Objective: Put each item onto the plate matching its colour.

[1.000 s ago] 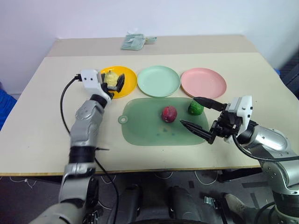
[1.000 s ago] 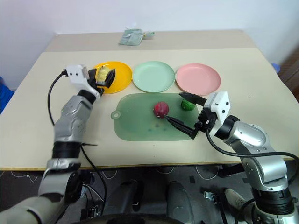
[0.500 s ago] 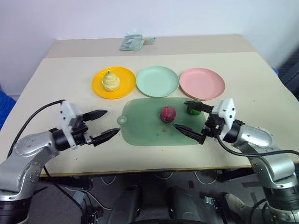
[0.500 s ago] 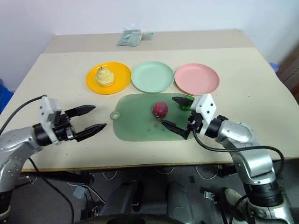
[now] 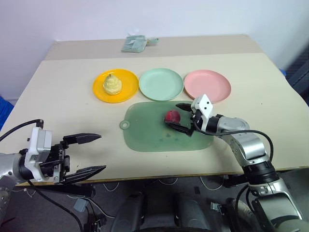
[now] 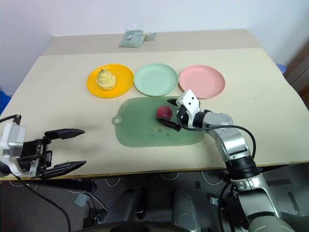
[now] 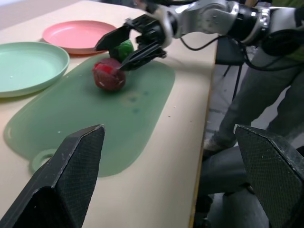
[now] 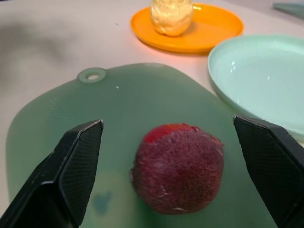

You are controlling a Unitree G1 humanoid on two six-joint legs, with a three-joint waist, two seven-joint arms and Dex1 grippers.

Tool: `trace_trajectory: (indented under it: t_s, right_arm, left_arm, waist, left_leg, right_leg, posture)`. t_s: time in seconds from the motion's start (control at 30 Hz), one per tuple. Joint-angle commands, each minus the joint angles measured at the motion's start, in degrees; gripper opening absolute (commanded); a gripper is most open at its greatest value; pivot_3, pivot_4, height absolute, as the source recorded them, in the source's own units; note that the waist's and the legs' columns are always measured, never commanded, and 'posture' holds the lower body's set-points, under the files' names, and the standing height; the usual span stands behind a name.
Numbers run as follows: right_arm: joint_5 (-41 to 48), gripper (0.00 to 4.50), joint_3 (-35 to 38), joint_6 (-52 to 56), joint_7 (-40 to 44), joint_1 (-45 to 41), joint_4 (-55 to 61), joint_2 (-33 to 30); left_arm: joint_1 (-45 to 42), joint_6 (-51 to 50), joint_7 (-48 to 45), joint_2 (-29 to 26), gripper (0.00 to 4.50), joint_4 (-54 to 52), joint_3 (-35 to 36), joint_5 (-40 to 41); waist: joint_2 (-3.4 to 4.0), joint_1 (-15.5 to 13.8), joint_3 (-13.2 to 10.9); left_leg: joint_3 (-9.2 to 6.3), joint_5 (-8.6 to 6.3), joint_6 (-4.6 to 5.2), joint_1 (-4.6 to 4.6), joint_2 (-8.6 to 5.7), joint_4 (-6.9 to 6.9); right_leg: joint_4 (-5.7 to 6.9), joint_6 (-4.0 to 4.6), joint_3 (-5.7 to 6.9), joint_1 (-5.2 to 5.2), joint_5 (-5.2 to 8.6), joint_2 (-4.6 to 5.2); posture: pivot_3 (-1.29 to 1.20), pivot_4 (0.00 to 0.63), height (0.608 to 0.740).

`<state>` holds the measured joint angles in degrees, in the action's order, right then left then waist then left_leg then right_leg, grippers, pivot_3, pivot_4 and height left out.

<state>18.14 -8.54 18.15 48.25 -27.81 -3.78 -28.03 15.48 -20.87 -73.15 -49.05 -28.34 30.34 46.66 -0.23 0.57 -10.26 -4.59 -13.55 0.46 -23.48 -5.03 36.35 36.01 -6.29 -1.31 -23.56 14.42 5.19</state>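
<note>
Dark red fruit (image 8: 178,166) lies on green mat (image 5: 149,135), between right gripper (image 5: 179,117) jaws, which stand apart, untouching. Probably light, rigid, rough-skinned; grip across its widest middle. Left gripper (image 5: 86,153) jaws apart, well away.

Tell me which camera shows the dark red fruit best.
The right wrist view: the dark red fruit sits close up on the green mat. The eye views and left wrist view show it small, between the right tool's open fingers.

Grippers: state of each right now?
Left gripper: open, holding nothing, at the table's near edge.
Right gripper: open, fingers either side of the dark red fruit, not closed on it.
</note>
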Motion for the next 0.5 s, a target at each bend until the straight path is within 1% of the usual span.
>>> trace_trajectory:
  t_s: [0.03,0.27,0.33,0.47,0.5]
  right_arm:
    - [-1.2,4.50,0.1,-2.6,1.2,-2.3,-3.4,1.5]
    - [-3.2,4.50,-0.6,-3.7,3.0,-3.4,-8.5,3.5]
    - [-3.6,3.95,-0.6,-4.0,3.1,-3.6,-9.1,4.1]
    - [-3.9,2.28,-0.3,-3.9,3.5,-4.0,-9.0,4.9]
    - [-3.9,2.17,0.0,-3.9,3.4,-4.0,-8.6,5.0]
  left_arm:
    - [0.8,-0.7,1.0,-0.5,4.46,-3.3,2.4,1.8]
    - [0.2,-1.3,2.8,-0.1,4.46,-4.0,1.3,2.1]
    - [0.1,-1.0,3.1,0.2,4.50,-3.9,0.7,1.8]
    - [-0.5,-0.5,3.8,0.8,4.50,-3.5,-0.2,1.5]
    - [-0.4,-0.4,3.9,1.0,4.50,-3.4,-0.3,1.3]
  waist:
    - [0.00,0.2,0.0]
    - [0.01,0.2,0.0]
    - [0.01,0.2,0.0]
    - [0.01,0.2,0.0]
    - [0.01,0.2,0.0]
  left_leg:
    - [0.00,0.01,-0.02,0.02,0.00,-0.04]
    - [0.00,0.06,-0.10,0.07,0.02,-0.16]
    - [0.00,0.06,-0.10,0.07,0.02,-0.16]
    - [0.00,0.07,-0.11,0.07,0.02,-0.17]
    - [0.00,0.07,-0.11,0.07,0.02,-0.17]
  right_leg:
    - [0.00,0.00,0.00,-0.01,0.00,-0.01]
    - [0.03,-0.01,-0.01,-0.05,0.00,-0.06]
    - [0.03,0.00,-0.01,-0.05,0.00,-0.06]
    - [0.04,-0.01,-0.01,-0.06,0.00,-0.07]
    - [0.04,-0.01,-0.01,-0.06,0.00,-0.07]
  posture:
    - [0.00,0.150,0.740]
    - [0.00,0.150,0.740]
    - [0.00,0.150,0.740]
    - [0.00,0.150,0.740]
    - [0.00,0.150,0.740]
